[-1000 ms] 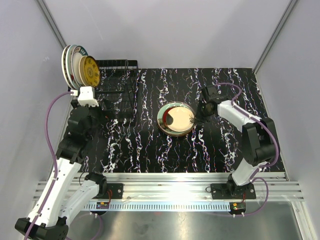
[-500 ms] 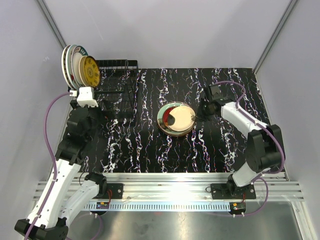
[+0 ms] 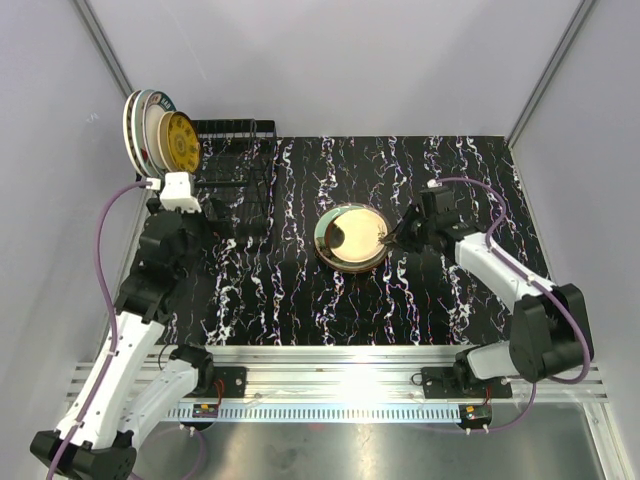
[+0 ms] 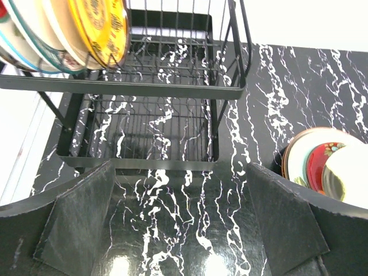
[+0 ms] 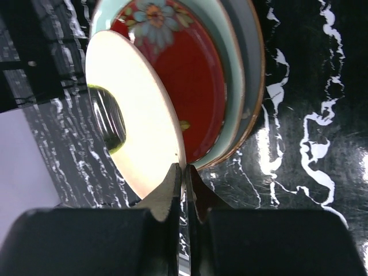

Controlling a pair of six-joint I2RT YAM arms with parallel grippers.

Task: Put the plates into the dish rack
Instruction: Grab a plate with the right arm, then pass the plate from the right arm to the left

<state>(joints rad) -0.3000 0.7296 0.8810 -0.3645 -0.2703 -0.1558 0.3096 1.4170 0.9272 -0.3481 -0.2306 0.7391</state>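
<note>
A stack of plates (image 3: 351, 239) lies mid-table. My right gripper (image 3: 392, 240) is shut on the right rim of its top plate, a pale cream one (image 5: 135, 109), whose gripped edge is tilted up off the stack. Under it lie a red flowered plate (image 5: 178, 57), a teal-rimmed plate (image 5: 233, 69) and a brown-edged one (image 5: 256, 75). The black wire dish rack (image 3: 238, 180) stands at the back left, with several plates (image 3: 155, 132) upright at its left end, a yellow one (image 4: 100, 26) foremost. My left gripper (image 4: 184, 224) hangs open and empty just in front of the rack (image 4: 161, 92).
Grey walls close in the table on the left, back and right. An aluminium rail (image 3: 340, 365) with both arm bases runs along the near edge. The black marbled tabletop (image 3: 300, 300) lies bare between the rack and the stack (image 4: 322, 167).
My right gripper closed on the cream plate's rim and its wrist swung nearer and to the right, tipping that edge up. The left arm barely shifted.
</note>
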